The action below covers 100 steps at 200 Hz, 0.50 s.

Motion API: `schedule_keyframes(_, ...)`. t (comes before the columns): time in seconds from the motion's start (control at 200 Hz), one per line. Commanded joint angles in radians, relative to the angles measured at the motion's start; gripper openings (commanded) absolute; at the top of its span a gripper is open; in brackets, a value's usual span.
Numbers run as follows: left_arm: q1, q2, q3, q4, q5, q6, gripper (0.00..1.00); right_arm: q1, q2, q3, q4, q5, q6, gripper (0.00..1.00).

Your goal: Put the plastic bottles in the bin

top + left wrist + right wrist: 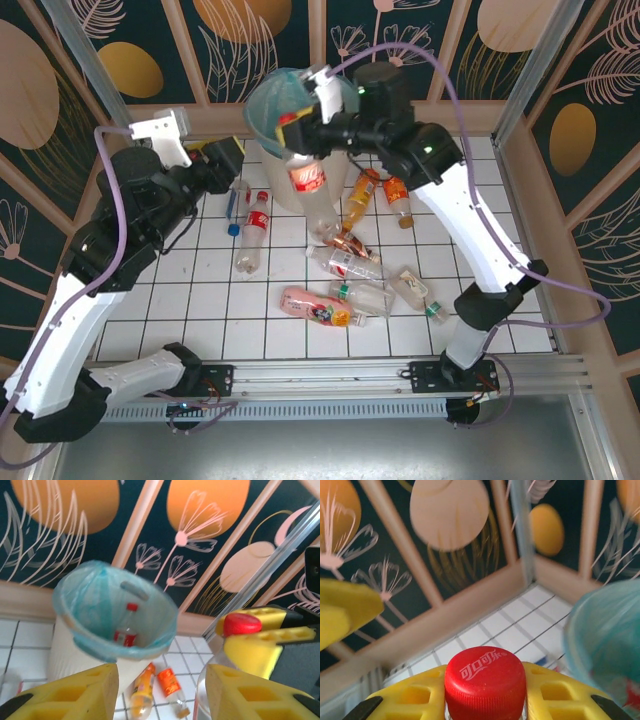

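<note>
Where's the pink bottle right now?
In the top view the pink bottle lies on the tiles near the front, just left of a clear green-capped bottle.

Table's a white tiled top with dark grid lines (200, 320). A round off-white plastic bin with teal liner (258, 115) stands at the back, and small plastic bottles (345, 262) lie scattered in front, with a pink one (310, 305) toward the near edge.

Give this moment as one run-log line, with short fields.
right tool: shut on clear red-capped plastic cola bottle | left tool: open, empty | bottle: beside round off-white bin
</note>
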Motion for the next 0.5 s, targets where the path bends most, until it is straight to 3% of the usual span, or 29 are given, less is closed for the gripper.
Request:
schedule_keyframes(0.0,0.001,0.052,0.058,0.131,0.045,0.050,0.48,-0.036,-0.028,0.019,0.216,0.069,0.030,0.06)
schedule_keyframes(0.22,0.003,0.194,0.150,0.211,0.052,0.097,0.46,-0.095,0.015,-0.016,0.518,0.201,0.009,0.08)
schedule_keyframes(0.495,0.002,0.385,0.299,0.232,0.003,0.134,0.46,-0.161,0.281,0.215,0.625,0.237,0.019,0.09)
